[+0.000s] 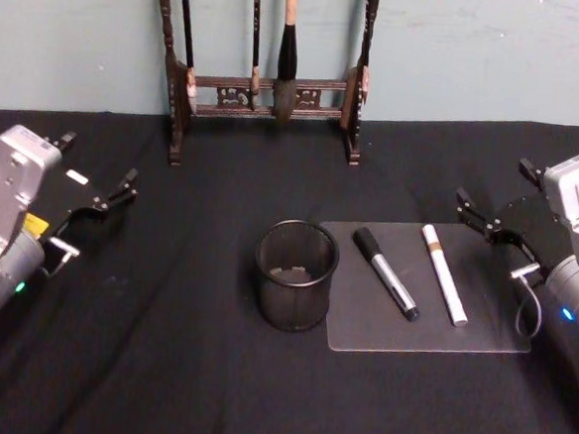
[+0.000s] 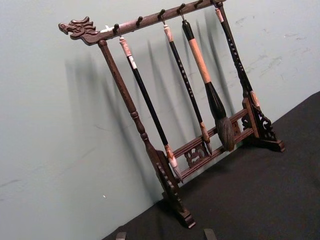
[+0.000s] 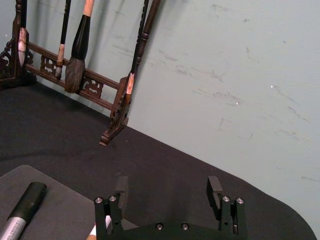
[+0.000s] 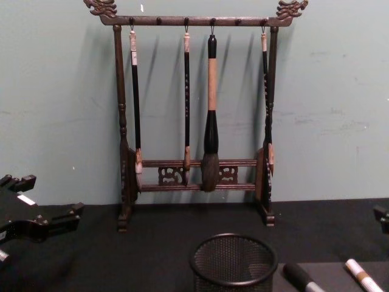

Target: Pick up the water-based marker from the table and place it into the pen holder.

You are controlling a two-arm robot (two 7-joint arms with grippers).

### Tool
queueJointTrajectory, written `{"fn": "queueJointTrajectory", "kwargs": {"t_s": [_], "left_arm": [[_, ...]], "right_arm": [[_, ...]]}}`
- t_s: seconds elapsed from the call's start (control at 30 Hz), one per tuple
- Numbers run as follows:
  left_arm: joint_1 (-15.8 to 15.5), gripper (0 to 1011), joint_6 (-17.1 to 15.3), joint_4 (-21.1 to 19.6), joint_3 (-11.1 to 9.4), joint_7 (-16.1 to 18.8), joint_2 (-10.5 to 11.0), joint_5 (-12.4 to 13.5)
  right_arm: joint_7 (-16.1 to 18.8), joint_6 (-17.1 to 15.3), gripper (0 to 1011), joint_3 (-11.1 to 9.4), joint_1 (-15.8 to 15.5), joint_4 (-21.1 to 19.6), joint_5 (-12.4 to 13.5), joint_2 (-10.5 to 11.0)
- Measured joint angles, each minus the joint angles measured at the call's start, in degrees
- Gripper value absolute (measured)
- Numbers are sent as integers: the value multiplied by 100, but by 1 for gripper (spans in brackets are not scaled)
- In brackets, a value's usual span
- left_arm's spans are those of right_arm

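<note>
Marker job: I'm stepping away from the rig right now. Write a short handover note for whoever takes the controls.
Left gripper: open, empty, above the left side of the table.
Right gripper: open, empty, just right of the mat.
Pen holder: upright, just left of the mat, no marker in it.
On the mat: a grey marker with a black cap and, to its right, a white marker, both lying flat.
Done: nothing yet.
Left: grasp the marker, probably with the nearer right gripper, and drop it into the pen holder.
</note>
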State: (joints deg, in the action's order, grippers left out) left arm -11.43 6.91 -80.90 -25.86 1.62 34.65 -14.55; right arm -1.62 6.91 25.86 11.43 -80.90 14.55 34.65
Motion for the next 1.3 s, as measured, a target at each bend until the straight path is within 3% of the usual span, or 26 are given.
{"fn": "queueJointTrajectory", "kwargs": {"t_s": [1.3], "left_arm": [[0, 1001, 0, 0, 0, 0, 0, 0]], "right_arm": [[0, 0, 1002, 0, 0, 0, 0, 0]]}}
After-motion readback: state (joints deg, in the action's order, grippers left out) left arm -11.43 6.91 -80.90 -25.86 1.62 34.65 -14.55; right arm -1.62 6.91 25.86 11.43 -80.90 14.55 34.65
